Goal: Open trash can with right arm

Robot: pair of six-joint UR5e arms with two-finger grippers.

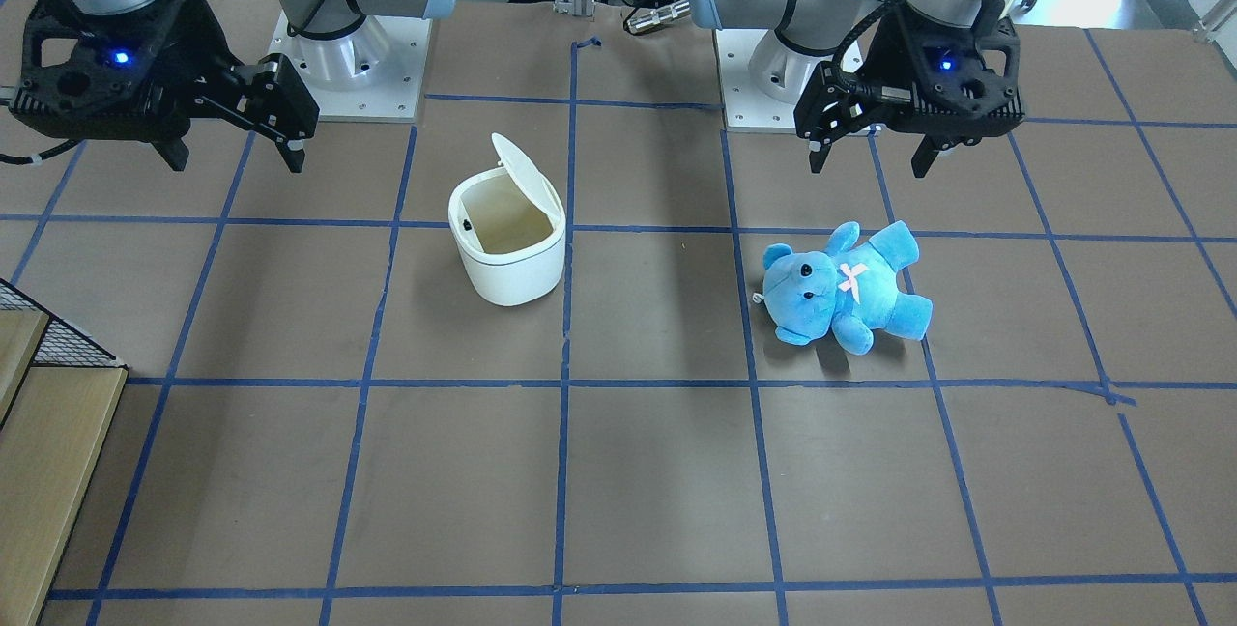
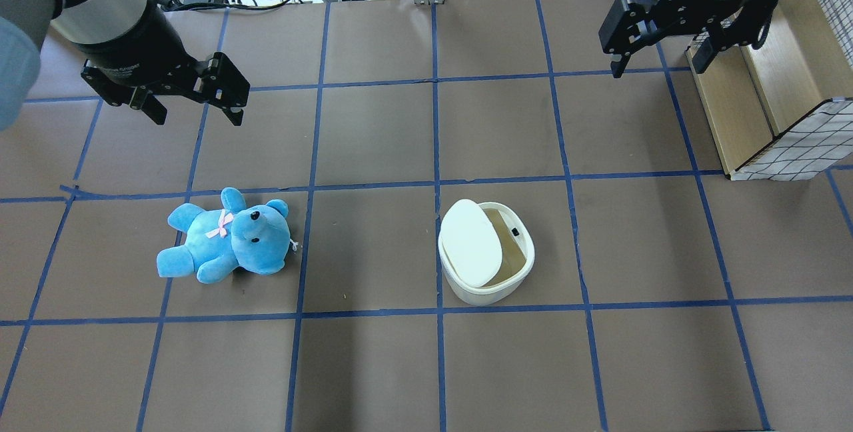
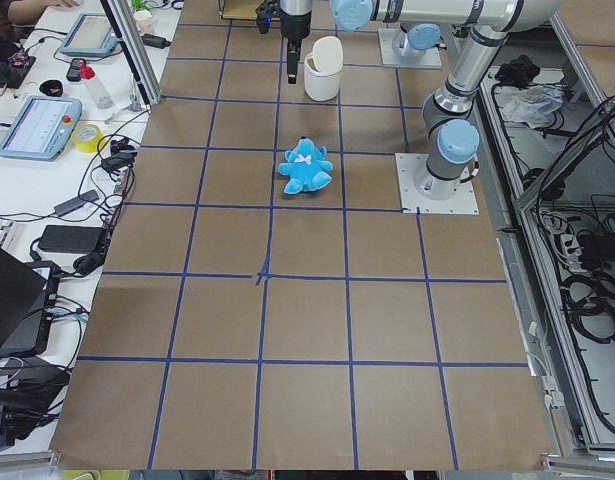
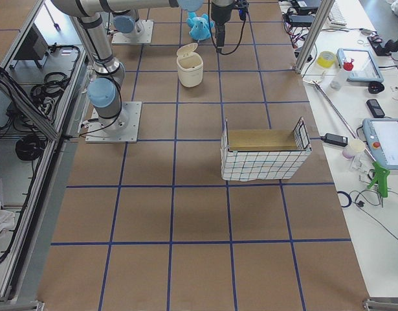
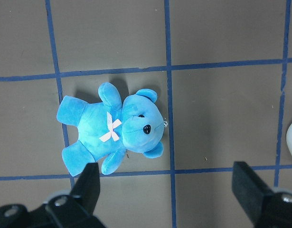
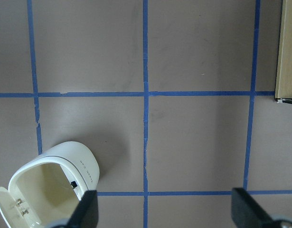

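The white trash can (image 1: 512,273) stands mid-table with its flip lid (image 1: 520,167) raised and its inside showing. It also shows in the overhead view (image 2: 490,295) and at the lower left of the right wrist view (image 6: 84,164). My right gripper (image 1: 235,160) is open and empty. It hangs above the table, well off to the can's side, and shows at the overhead view's upper right (image 2: 656,67). My left gripper (image 1: 870,162) is open and empty above a blue teddy bear (image 1: 846,288).
The blue teddy (image 2: 226,239) lies on its back to the can's left in the overhead view. A wood-and-wire basket (image 2: 766,85) stands at the table's right edge, far below my right gripper and off to its side. Blue tape lines grid the brown table.
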